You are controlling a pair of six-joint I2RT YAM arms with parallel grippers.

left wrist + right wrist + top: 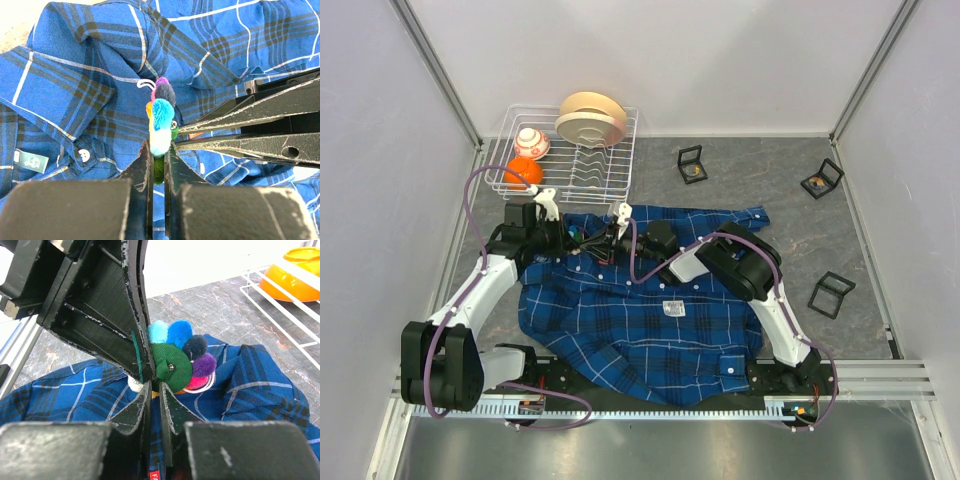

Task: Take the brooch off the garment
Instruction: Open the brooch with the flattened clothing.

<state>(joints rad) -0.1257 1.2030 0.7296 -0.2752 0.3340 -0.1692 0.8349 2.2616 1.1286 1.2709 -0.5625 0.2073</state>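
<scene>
The garment (pixel 620 320) lies spread over the table's middle, collar toward 12 o'clock. Only the top view shows it whole, with the wire rack (pixel 605 165) at 11 o'clock and 2 arms meeting at the collar.

The left gripper (pixel 157 150) has its jaws clamped on the green base of the brooch (pixel 162 117), which sits on bunched cloth by the collar. The right gripper (pixel 155 390) has its jaws almost together at the brooch's 6 o'clock edge. I cannot tell whether they pinch cloth or pin.

If the pin is still fastened, a pull would likely drag or tear the loose shirt. The soft pom-poms could slip free, and the 2 crowded grippers could knock together.

The left wrist view shows a white loop at the brooch's 12 o'clock, while the right wrist view shows its green face.
</scene>
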